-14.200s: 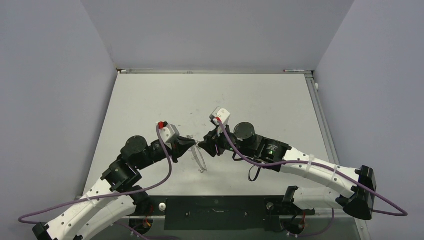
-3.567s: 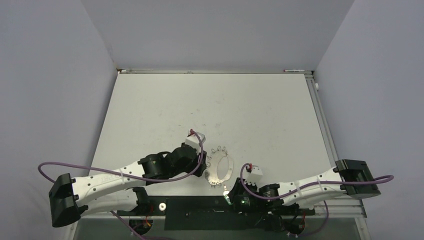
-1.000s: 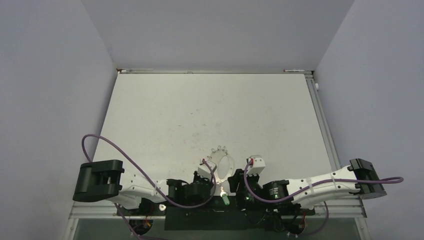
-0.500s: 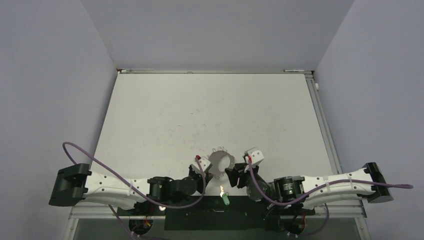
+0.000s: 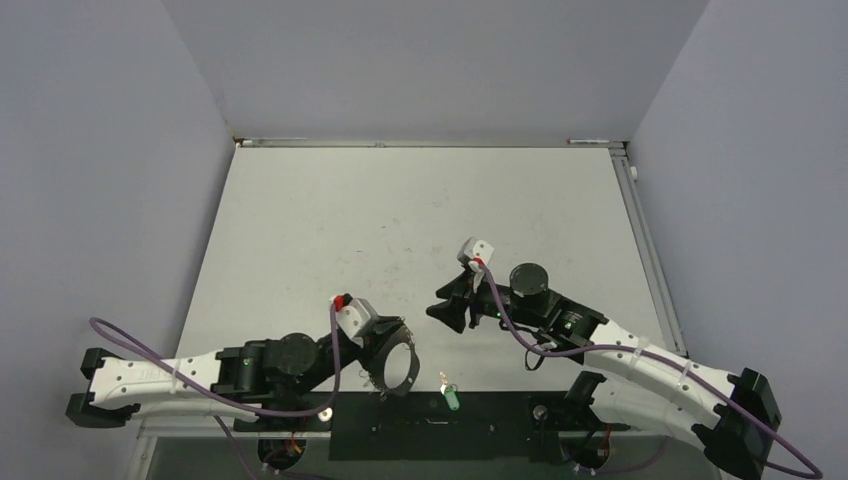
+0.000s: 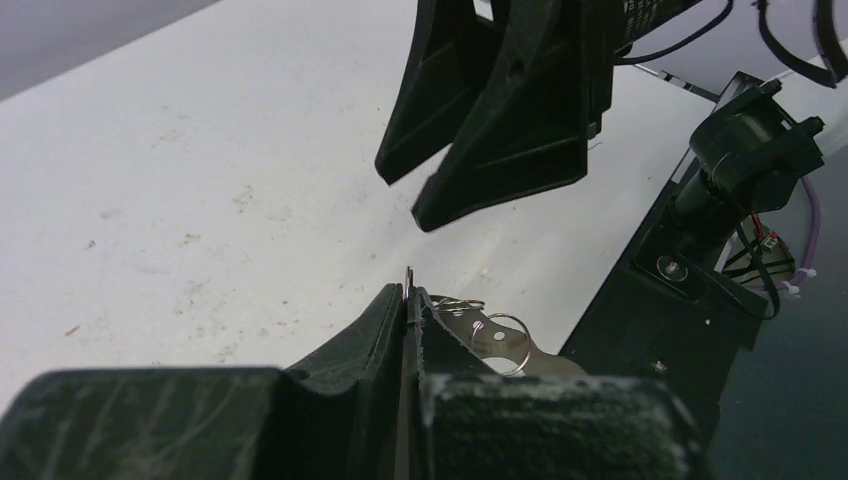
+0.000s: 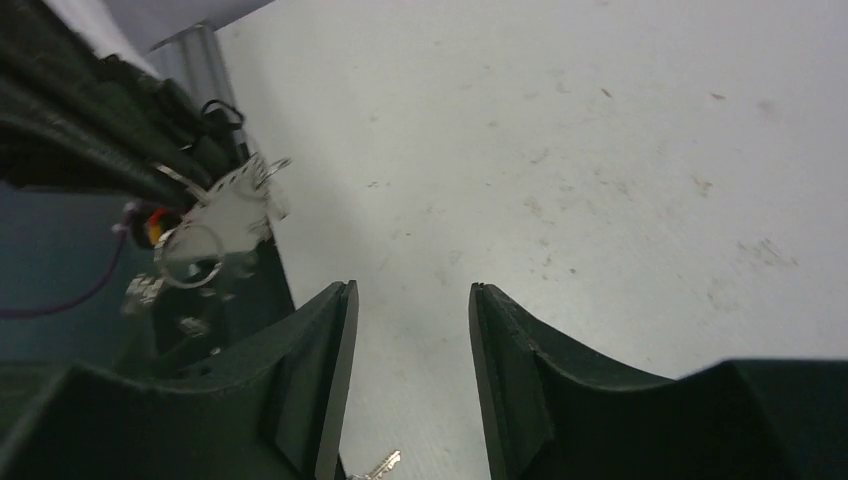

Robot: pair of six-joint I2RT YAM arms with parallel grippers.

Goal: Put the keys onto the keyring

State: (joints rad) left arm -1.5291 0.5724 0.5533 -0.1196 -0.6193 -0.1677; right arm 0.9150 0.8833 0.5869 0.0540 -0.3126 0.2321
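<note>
Between my left jaws, clenched edge-on, hangs the keyring (image 7: 240,205), now lifted off the counter (image 5: 420,220) where it lay. The right jaws, released and empty, have backed away. The green key (image 5: 452,398) lies nearer me than both. That thin grip could let the ring twist or slip.

left end effector (image 6: 410,303) pinched, right one (image 7: 411,295) parted

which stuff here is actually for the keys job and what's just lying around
For the job: keyring, clamped in the shut left hand; green key, loose at the near edge; open right hand.
Just lying about: thin rods along the far edge; black base plate.
</note>
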